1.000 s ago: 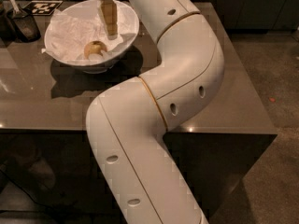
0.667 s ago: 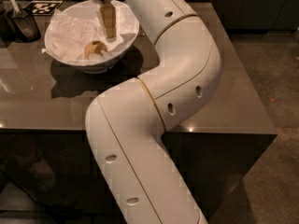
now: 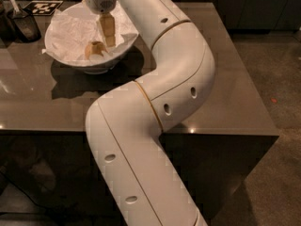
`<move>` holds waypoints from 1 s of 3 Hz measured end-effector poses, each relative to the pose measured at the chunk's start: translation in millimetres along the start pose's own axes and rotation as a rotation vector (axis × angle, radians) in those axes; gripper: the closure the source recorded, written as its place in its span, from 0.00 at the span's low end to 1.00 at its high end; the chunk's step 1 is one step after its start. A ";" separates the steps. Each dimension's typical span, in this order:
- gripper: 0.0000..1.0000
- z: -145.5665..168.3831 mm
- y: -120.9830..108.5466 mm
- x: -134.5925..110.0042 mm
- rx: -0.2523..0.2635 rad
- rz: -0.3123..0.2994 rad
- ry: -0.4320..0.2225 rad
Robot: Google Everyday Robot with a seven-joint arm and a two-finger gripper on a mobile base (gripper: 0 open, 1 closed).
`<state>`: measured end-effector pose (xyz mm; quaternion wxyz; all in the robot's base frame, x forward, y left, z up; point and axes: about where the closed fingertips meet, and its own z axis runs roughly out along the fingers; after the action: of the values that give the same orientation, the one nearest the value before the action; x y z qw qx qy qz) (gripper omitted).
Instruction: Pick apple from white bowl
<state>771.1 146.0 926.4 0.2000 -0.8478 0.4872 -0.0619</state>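
The white bowl (image 3: 101,66) stands on the dark table at the back left, lined with crumpled white paper. The apple (image 3: 94,49), small and yellowish, lies inside it toward the front. My gripper (image 3: 108,32) hangs down from the white arm into the bowl, just right of and slightly behind the apple, close to it. The frames do not show contact between them.
A dark scoop-like container (image 3: 21,23) stands at the back left, beside a black-and-white marker tag (image 3: 43,6). My white arm (image 3: 155,102) sweeps across the table's middle from the front edge. The table (image 3: 225,98) ends at the right, with floor beyond.
My gripper has come down a little into the bowl beside the apple. The apple and bowl have not moved.
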 end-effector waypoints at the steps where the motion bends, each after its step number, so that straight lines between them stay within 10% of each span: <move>1: 0.03 15.7 5.0 -0.9 -0.029 0.002 -0.015; 3: 0.07 40.1 11.3 -4.3 -0.068 -0.001 -0.045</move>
<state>771.8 155.8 885.6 0.1817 -0.8556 0.4839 -0.0264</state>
